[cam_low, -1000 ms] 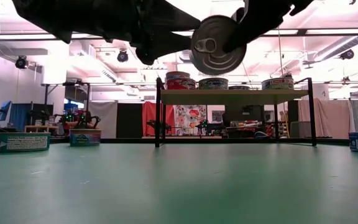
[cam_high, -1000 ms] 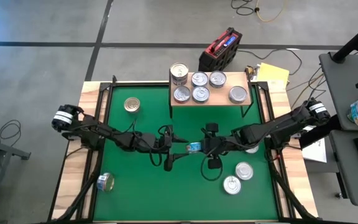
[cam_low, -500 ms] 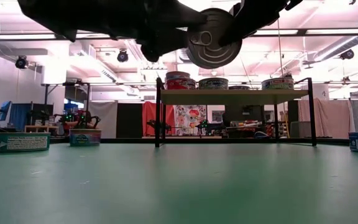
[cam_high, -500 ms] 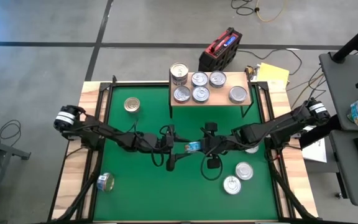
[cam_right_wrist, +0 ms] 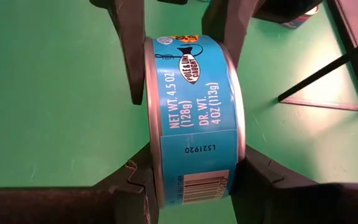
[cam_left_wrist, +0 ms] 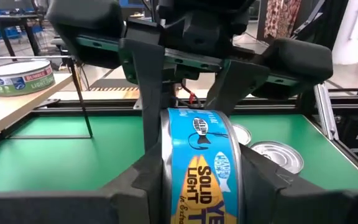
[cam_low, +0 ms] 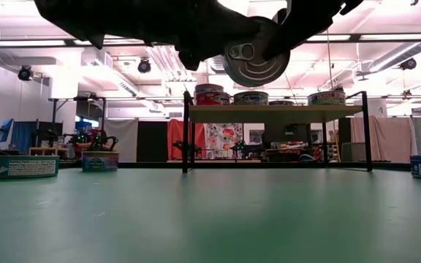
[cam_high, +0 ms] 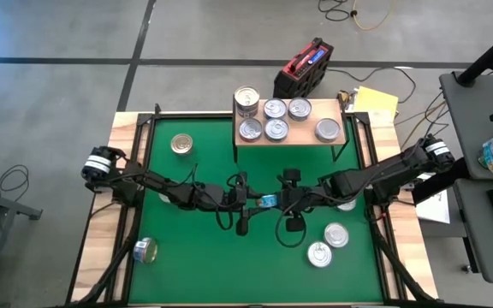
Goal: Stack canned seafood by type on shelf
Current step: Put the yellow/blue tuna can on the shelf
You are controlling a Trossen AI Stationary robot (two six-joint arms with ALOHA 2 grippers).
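Observation:
A blue-labelled can (cam_high: 268,202) hangs in the air over the middle of the green mat, on its edge, pull-tab lid (cam_low: 254,62) facing the near edge. My right gripper (cam_high: 276,202) is shut on it from the right. My left gripper (cam_high: 255,203) has come in from the left, and its fingers (cam_right_wrist: 129,56) are now at the same can (cam_left_wrist: 201,168). The wooden shelf (cam_high: 302,127) at the far edge carries several silver-topped cans, one of them stacked on another (cam_high: 246,101). My right gripper pinches the can between its two fingers (cam_right_wrist: 132,183), one on the lid face and one on the bottom face (cam_right_wrist: 241,149). It comes in slanting down from the table's right. The can is lifted clear, on its edge. My left gripper's fingers (cam_left_wrist: 145,177) lie close to both flat faces; whether they touch, I cannot tell.
On the mat sit a gold-topped can (cam_high: 181,144) far left, a can on its side (cam_high: 145,251) near left, two silver-topped cans (cam_high: 336,234) (cam_high: 319,254) near right, and one (cam_high: 347,204) partly under my right arm. The shelf's black legs (cam_low: 186,131) stand behind the held can.
My left gripper has moved toward the table's right, up to the held can, and its fingers are now at the can's flat faces. My right gripper and the can have stayed in the air at about the same place.

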